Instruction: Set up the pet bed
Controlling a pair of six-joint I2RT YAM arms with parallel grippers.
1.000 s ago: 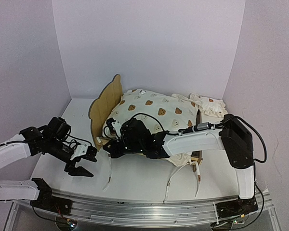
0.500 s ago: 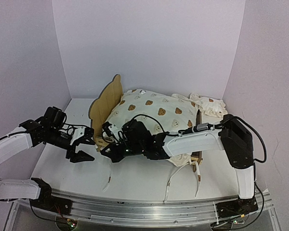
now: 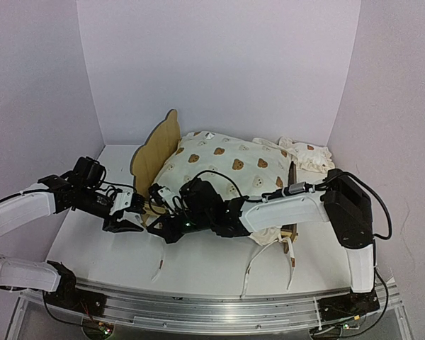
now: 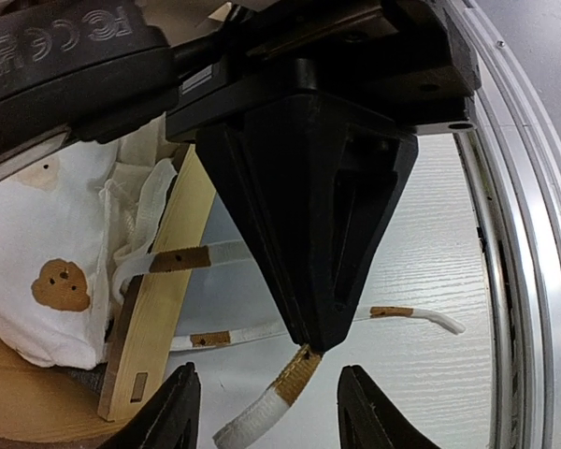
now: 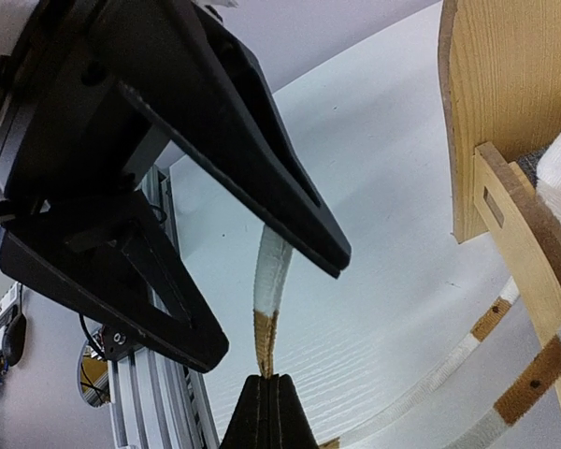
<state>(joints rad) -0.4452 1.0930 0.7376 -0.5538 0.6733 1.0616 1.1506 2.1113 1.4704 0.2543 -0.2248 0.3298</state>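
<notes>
Fastening of the cushion to the frame looks to be the step in hand, with one tie being passed between the arms.

Top view: the pet bed [image 3: 154, 152] sits mid-frame on the bench [image 3: 198, 265], its headboard to the left. The cream bear-print cushion [image 3: 227, 166] lies in it and bulges over the rails. The small pillow [image 3: 308, 154] lies at the upper right, just beside the bed and not in it. The left gripper [image 3: 127, 221] and right gripper [image 3: 161, 228] meet close together off the bed's lower-left corner. Loose ties trail over the bench at lower centre.

Left wrist view: the left gripper [image 4: 266, 416] shows its jaws spread at the bottom edge. The end of a tie string [image 4: 252, 423] hangs between them and touches neither. The right gripper [image 4: 309, 234], a black wedge, comes down from the top of the frame and pinches that string at its tan patch. A wooden rail of the pet bed [image 4: 164, 271] runs down the left, with the cushion [image 4: 37, 234] behind it.

Right wrist view: the right gripper [image 5: 266, 412] has its jaws pressed together on the tie string [image 5: 271, 271] at bottom centre. The string rises between the two spread fingers of the left gripper [image 5: 280, 309]. The pet bed [image 5: 486, 112] fills the right edge.

Next, I judge, the left jaws must close squarely on the free end while the right keeps it taut. The string is narrow and limp, so an off-centre close would miss it.
</notes>
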